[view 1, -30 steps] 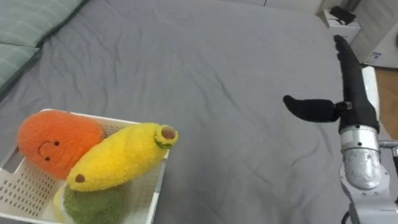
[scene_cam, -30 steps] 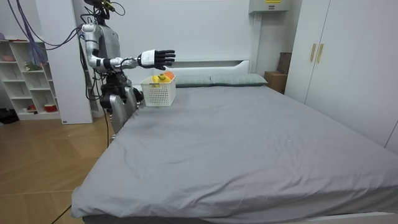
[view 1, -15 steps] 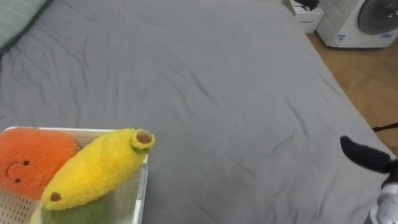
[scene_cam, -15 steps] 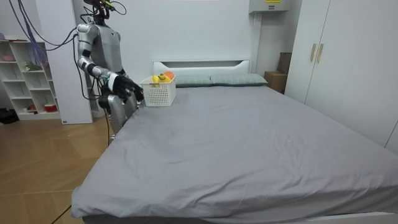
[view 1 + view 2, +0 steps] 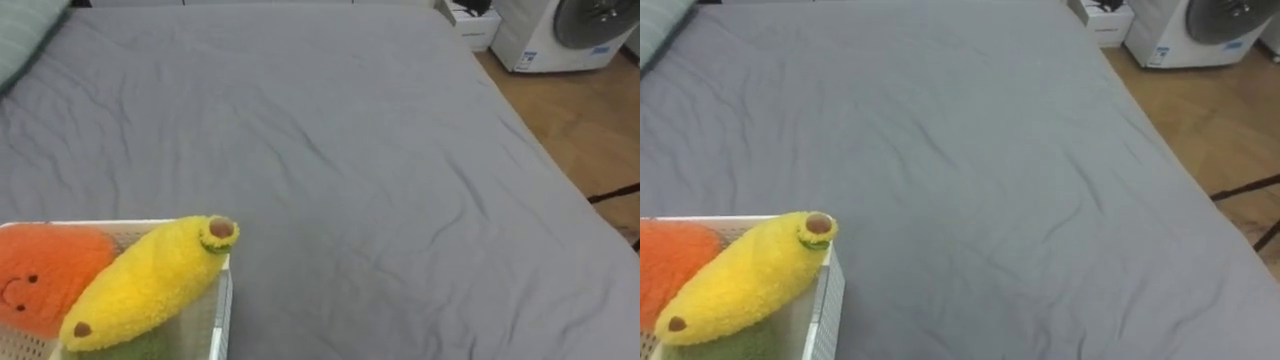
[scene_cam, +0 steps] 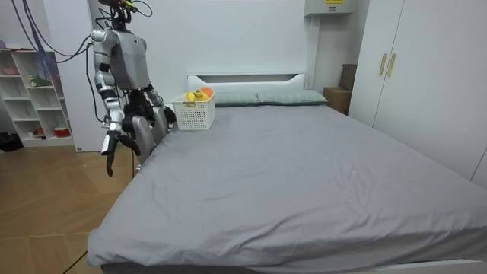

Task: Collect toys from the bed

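Grey sheet on the bed (image 5: 360,150) shows no loose toys past the basket (image 5: 224,305), so collecting looks about done. Basket sits on the bed corner next to the robot, probably kept close for easy drops. Inside the basket: orange toy (image 5: 35,285) at the left, yellow toy (image 5: 145,285) slanted on top and poking over the rim, green toy (image 5: 135,347) underneath. Right hand (image 6: 109,156) hangs by the robot's side, away from the basket, fingers loose, holding nothing.

Stereo above bed (image 5: 350,150); room camera afar
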Available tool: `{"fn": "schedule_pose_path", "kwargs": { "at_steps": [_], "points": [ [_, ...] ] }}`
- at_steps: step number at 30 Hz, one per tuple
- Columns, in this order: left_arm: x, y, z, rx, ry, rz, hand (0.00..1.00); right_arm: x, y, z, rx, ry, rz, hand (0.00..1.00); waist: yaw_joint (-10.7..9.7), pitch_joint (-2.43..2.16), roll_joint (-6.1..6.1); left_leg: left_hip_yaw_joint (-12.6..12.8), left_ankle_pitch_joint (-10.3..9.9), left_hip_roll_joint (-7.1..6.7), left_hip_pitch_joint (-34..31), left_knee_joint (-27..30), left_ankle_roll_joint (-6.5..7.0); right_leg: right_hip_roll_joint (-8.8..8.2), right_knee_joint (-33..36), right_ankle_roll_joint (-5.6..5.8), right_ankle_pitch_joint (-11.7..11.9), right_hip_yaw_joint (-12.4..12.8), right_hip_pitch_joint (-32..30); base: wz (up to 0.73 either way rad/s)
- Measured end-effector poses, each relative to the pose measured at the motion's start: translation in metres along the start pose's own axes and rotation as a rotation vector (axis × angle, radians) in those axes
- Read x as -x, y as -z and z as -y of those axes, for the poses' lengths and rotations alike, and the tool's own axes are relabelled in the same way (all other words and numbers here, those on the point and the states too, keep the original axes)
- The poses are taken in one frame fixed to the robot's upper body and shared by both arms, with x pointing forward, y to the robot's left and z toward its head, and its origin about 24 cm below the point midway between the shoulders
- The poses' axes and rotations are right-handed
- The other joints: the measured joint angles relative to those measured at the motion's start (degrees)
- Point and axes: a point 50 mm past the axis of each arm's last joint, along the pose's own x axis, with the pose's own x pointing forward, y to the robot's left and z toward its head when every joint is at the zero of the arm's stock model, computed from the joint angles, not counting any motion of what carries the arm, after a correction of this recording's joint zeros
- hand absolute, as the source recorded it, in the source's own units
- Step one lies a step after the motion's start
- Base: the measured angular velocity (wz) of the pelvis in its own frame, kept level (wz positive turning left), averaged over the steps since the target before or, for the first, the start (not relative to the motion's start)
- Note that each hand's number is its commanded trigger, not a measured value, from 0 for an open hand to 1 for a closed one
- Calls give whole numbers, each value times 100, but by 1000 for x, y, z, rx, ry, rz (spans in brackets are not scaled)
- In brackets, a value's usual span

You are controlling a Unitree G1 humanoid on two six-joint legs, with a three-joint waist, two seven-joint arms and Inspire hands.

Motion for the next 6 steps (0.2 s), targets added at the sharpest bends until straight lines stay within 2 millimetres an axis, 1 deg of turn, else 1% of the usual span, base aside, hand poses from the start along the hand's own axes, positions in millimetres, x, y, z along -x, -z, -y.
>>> {"fn": "schedule_pose_path", "kwargs": {
  "at_steps": [1,2,3,6],
  "points": [
    [0,1,0,-1,2,-3,0,0,4,1,14,-11,-13,0,-6,-21,-5,2,0,-2,2,0,0,0,1,0,0,4,1,0],
    [0,3,1,-5,6,-11,0,0,11,1,38,-32,-39,0,-3,-35,21,15,0,-3,2,-2,0,2,1,-1,1,11,2,0],
    [1,3,2,-5,9,-12,0,0,16,1,62,-58,-55,0,-8,-37,25,16,0,-3,3,-2,1,2,7,-1,2,17,2,0],
    [1,3,4,-4,18,-13,0,3,26,-5,151,-139,-71,0,9,-23,41,22,0,-1,1,-1,1,4,6,-2,5,24,4,0]
  ]
}}
